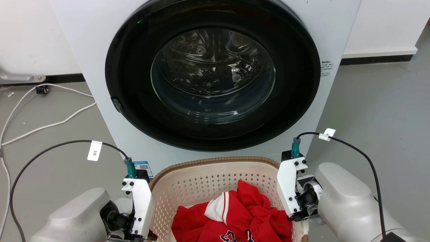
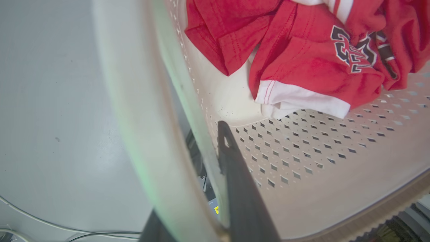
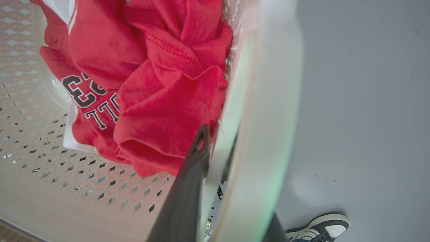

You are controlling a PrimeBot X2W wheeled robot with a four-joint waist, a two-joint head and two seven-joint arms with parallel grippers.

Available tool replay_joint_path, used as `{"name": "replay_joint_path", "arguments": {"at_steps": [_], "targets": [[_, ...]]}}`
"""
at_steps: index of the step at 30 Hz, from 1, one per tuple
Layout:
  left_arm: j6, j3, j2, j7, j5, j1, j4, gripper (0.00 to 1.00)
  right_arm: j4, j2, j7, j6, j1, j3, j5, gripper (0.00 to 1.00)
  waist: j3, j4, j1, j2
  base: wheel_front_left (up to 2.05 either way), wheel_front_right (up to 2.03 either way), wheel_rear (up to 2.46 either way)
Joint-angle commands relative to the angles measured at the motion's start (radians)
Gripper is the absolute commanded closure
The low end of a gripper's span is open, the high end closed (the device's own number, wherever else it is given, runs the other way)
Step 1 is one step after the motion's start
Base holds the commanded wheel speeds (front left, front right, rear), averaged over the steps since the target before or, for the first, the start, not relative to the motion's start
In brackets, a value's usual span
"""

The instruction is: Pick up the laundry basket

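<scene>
Closest to the lens on each wrist is a blurry white handle. The left gripper [image 2: 205, 144] has one finger [image 2: 235, 174] flat against the inside wall of the laundry basket [image 2: 319, 151], and the other is tucked outside behind the blurry white handle [image 2: 141, 117], so the jaws are narrow and pinching that side. Same deal with the right gripper [image 3: 218, 144], clamped across the opposite handle [image 3: 268, 117]. So the reach and grip look done to me on both sides. The basket sits right in front of the robot between the two arms, just before the washing machine [image 1: 336, 50] with its door [image 1: 211, 74] closed, and there's a red shirt [image 1: 242, 208] bunched inside. What's left is the actual lift. I honestly can't tell if the bottom is off the grey floor [image 1: 386, 117] yet. There's also a sneaker [image 3: 322, 227] on the floor by the right side, so somebody's standing close.
</scene>
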Motion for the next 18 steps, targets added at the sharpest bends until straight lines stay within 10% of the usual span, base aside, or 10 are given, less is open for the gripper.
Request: {"name": "replay_joint_path", "arguments": {"at_steps": [1, 18], "targets": [[-0.014, -0.008, 0.000, 0.012, 0.004, -0.006, -0.007, 1.00, -0.004, 0.003, -0.010, 0.005, -0.020, 0.002, 0.007, 1.00, 0.001, 0.000, 0.0000, 0.0000, 0.00, 0.00, 0.00], [-0.014, -0.011, 0.001, 0.011, 0.008, -0.019, -0.005, 1.00, 0.003, 0.003, -0.012, 0.005, -0.034, 0.026, 0.033, 1.00, 0.010, -0.002, 0.0000, 0.0000, 0.00, 0.00, 0.00]]}}
